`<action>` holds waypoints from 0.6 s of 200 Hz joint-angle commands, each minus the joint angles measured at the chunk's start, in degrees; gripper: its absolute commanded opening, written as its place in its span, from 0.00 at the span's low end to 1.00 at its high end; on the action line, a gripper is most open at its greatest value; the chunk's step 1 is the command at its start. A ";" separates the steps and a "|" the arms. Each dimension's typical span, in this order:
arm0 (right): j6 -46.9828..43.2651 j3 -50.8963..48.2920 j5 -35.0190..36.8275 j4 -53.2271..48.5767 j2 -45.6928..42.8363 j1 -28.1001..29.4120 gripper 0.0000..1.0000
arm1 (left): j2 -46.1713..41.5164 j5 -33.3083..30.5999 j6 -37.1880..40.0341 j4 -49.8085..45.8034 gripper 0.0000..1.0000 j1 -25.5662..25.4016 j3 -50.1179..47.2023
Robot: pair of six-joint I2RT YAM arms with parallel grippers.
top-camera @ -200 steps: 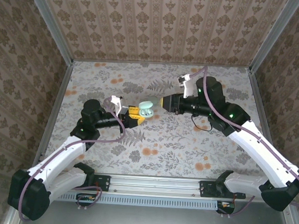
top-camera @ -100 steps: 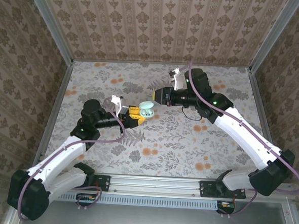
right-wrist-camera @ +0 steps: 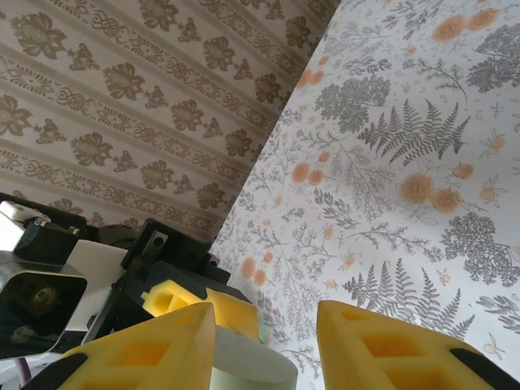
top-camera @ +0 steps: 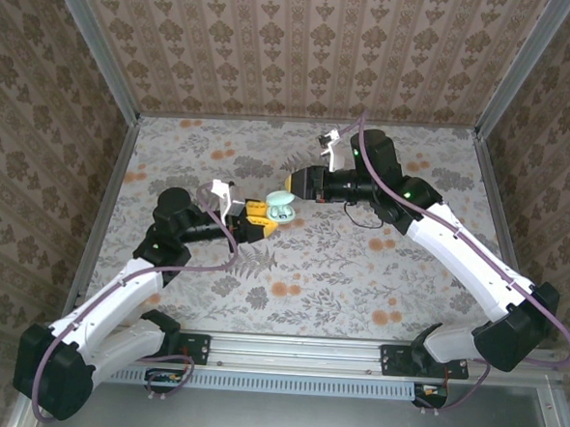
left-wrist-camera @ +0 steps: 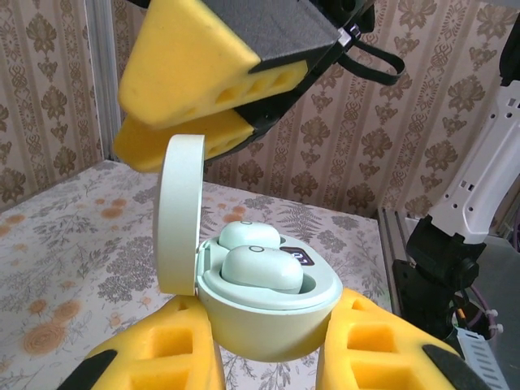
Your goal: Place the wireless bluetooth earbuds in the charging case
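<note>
- Your right gripper (top-camera: 291,186) has shifted over the last second. It was out at 3 o'clock of the charging case (left-wrist-camera: 268,325) and clear of it. It now sits at 1 o'clock in the top view, right up at the raised lid (left-wrist-camera: 179,215).
- Its fingers stand part open. From the right wrist the lid's pale rim shows low between them, nearer one pad (touching or not, I cannot tell).
- Your left gripper (top-camera: 262,217) has not budged and is clamped on the charging case from 8 o'clock.
- Both earbuds (left-wrist-camera: 258,270) lie in their wells, one at 3 o'clock of the other. The lid stands upright at 12 o'clock of the bowl.
- My read is that insertion looks done and the approach is lining up to press the lid down. Push gently, since a hard shove could lever the charging case out of the left grip.
</note>
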 commanded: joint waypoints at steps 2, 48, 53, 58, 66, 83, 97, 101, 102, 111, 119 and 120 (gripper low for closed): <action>0.77 -0.18 -2.55 1.61 0.02 -0.27 0.38 | -0.82 1.18 -0.71 0.57 0.03 -0.34 2.82; 0.05 -1.43 -3.18 0.83 -1.27 -0.27 0.38 | -1.02 0.07 -0.90 0.61 0.03 -0.85 2.83; 0.03 -1.55 -3.18 0.69 -1.43 -0.27 0.38 | -0.94 -0.01 -0.75 0.64 0.03 -0.91 2.83; -0.02 -1.64 -3.22 0.65 -1.51 -0.22 0.38 | -0.94 -0.15 -0.76 0.64 0.03 -0.96 2.77; -0.12 -1.75 -3.27 0.46 -1.79 -0.26 0.38 | -0.88 -0.30 -0.74 0.65 0.03 -1.04 2.75; -0.14 -2.09 -3.26 0.36 -2.22 -0.26 0.38 | -0.85 -0.48 -0.74 0.64 0.03 -1.15 2.82; -0.08 -2.37 -3.18 0.29 -2.53 -0.26 0.38 | -0.85 -0.57 -0.75 0.64 0.03 -1.16 2.79; -0.06 -2.40 -3.11 0.29 -2.58 -0.24 0.38 | -0.85 -0.62 -0.74 0.64 0.03 -1.13 2.78; -0.10 -2.44 -3.10 0.26 -2.60 -0.26 0.38 | -0.85 -0.66 -0.74 0.64 0.03 -1.18 2.81; -0.08 -2.64 -2.92 0.20 -2.79 -0.24 0.38 | -0.85 -0.69 -0.66 0.64 0.03 -1.22 2.87; 0.00 -2.73 -2.93 0.15 -2.92 -0.24 0.38 | -0.89 -0.70 -0.65 0.64 0.03 -1.26 2.90; 0.02 -2.73 -2.88 0.15 -2.91 -0.25 0.38 | -0.87 -0.70 -0.65 0.64 0.03 -1.24 2.91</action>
